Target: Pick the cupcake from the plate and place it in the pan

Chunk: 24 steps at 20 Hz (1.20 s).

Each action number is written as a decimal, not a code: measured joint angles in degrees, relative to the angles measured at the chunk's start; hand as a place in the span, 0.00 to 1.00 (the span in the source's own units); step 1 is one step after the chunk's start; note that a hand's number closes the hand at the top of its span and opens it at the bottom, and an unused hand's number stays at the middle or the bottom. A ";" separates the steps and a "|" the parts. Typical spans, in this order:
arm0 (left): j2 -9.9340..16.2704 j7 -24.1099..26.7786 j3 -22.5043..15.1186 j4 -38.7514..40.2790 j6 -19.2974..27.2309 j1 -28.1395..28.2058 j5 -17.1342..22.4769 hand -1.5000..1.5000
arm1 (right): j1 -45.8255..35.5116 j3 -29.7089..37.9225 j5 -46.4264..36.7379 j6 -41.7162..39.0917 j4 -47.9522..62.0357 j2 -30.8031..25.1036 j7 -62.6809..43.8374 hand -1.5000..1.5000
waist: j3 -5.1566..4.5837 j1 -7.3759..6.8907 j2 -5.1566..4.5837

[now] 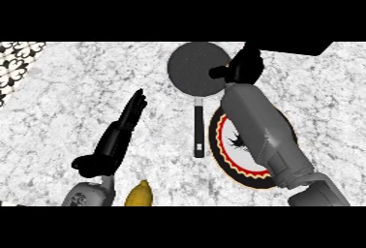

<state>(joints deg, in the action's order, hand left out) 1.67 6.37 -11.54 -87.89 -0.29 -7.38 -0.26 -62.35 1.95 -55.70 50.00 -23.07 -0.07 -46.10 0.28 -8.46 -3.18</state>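
Our left robot hand (123, 127) rests open near the surface's (79, 92) left edge, fingers straight, with a banana (140, 194) beside it at the near edge. The pan (194, 68) sits at the far edge, handle pointing toward us. Our right robot hand (241, 68) hangs at the pan's right rim, fingers curled; we judge it holds the cupcake, which stays hidden. The plate (230, 160) lies under that forearm.
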 measured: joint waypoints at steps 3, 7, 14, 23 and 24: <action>-0.22 0.10 -0.11 0.29 0.13 0.07 -0.12 0.50 | -0.17 1.15 2.09 3.69 -1.28 -0.08 5.05 0.00 | -0.01 0.46 0.14; -0.12 -0.55 0.23 0.12 -0.06 0.13 0.32 0.50 | 0.20 2.63 7.03 7.98 -2.96 -0.17 10.77 0.00 | -0.02 0.67 0.54; 0.27 -0.29 1.17 0.37 0.13 1.24 0.53 0.50 | 6.08 0.12 24.97 10.91 -11.66 -0.02 23.29 0.00 | -0.01 2.15 1.62; 0.53 -1.02 2.22 -1.12 1.20 3.27 0.37 0.50 | 19.22 -14.32 49.11 7.10 -25.26 0.06 40.56 0.00 | -0.11 4.97 2.54; 0.67 -0.88 2.25 -1.23 1.05 3.64 0.36 0.50 | 20.14 -16.42 51.42 7.22 -25.97 0.03 42.07 0.00 | -0.13 5.22 2.59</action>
<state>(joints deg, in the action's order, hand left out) 2.34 5.49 -9.29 -89.12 0.76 -3.75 0.10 -42.22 -14.47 -4.28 57.22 -49.03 -0.05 -4.03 0.16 -3.23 -0.58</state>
